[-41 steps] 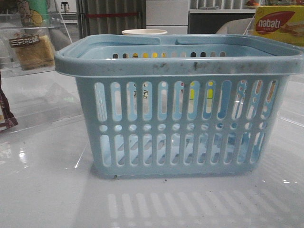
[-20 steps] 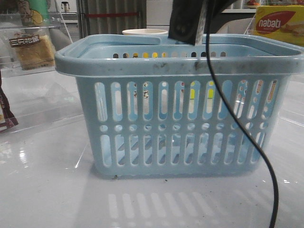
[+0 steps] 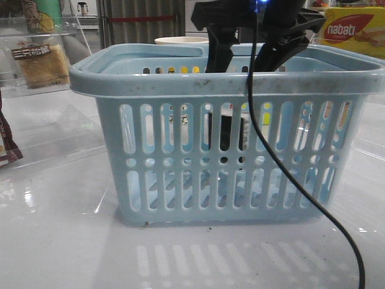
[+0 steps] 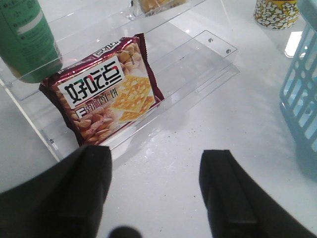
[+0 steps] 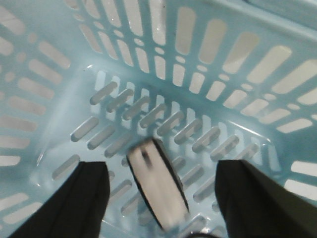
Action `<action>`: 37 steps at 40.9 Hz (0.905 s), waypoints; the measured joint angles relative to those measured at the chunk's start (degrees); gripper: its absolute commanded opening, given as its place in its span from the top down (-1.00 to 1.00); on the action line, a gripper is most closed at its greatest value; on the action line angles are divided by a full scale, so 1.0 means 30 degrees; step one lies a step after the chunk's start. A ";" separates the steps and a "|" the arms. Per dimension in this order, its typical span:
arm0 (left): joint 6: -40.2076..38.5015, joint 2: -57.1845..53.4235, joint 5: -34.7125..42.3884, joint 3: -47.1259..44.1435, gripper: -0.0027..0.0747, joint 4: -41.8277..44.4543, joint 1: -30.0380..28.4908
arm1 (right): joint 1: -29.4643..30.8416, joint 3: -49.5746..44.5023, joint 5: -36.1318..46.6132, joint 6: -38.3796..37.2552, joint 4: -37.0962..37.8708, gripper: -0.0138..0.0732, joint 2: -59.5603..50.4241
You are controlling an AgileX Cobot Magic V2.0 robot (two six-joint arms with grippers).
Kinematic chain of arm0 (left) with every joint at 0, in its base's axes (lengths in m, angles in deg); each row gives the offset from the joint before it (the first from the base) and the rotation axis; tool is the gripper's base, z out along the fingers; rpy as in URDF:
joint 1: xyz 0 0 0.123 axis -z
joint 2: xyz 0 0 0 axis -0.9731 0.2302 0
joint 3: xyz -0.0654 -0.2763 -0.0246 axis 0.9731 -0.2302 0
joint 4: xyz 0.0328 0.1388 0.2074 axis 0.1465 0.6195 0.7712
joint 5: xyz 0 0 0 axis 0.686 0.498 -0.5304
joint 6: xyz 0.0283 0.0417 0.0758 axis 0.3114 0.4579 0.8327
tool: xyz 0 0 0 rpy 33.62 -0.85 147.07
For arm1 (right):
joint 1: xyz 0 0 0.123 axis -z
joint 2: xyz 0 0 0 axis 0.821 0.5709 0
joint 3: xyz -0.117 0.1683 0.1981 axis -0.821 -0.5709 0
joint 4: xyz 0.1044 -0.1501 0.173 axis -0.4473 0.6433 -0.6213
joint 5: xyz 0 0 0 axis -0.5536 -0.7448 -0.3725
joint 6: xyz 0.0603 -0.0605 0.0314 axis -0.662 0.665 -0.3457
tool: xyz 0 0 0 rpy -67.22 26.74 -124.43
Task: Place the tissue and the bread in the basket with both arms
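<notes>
The light blue basket (image 3: 222,81) stands in the middle of the table. My right gripper (image 3: 243,60) hangs over its rim, open and empty. The tissue (image 5: 156,191), a whitish pack with black edges, lies blurred and tilted over the basket's floor (image 5: 49,74) between the spread fingers, touching neither. In the front view it is a dark shape behind the slots (image 3: 225,135). The bread (image 3: 42,63) sits in a clear acrylic shelf at the far left. My left gripper (image 4: 157,158) is open and empty above bare table; the front view does not show it.
A dark brown snack packet (image 4: 106,94) leans in the acrylic shelf (image 4: 198,64) just beyond the left gripper, beside a green bottle (image 4: 25,39). The basket's side (image 4: 302,94) is next to it. A patterned cup (image 4: 277,12) and a yellow nabati box (image 3: 355,30) stand behind.
My right gripper came down into view over the basket holding the tissue, then opened. The tissue has dropped into the basket.
</notes>
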 measured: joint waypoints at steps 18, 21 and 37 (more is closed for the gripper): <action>0.0000 0.0000 0.0000 0.0000 -0.25 0.0000 0.0000 | -0.0044 -0.4962 0.1331 0.0789 0.0000 -0.63 -0.7563; 0.0000 0.0000 0.0000 0.0000 -0.25 0.0000 0.0000 | -0.0044 -0.6030 0.1343 0.0863 0.0000 -0.63 -0.9238; 0.0000 0.0000 0.0000 0.0000 -0.25 0.0000 0.0000 | -0.0044 -1.0910 0.1020 0.0970 0.0000 -0.63 -1.7293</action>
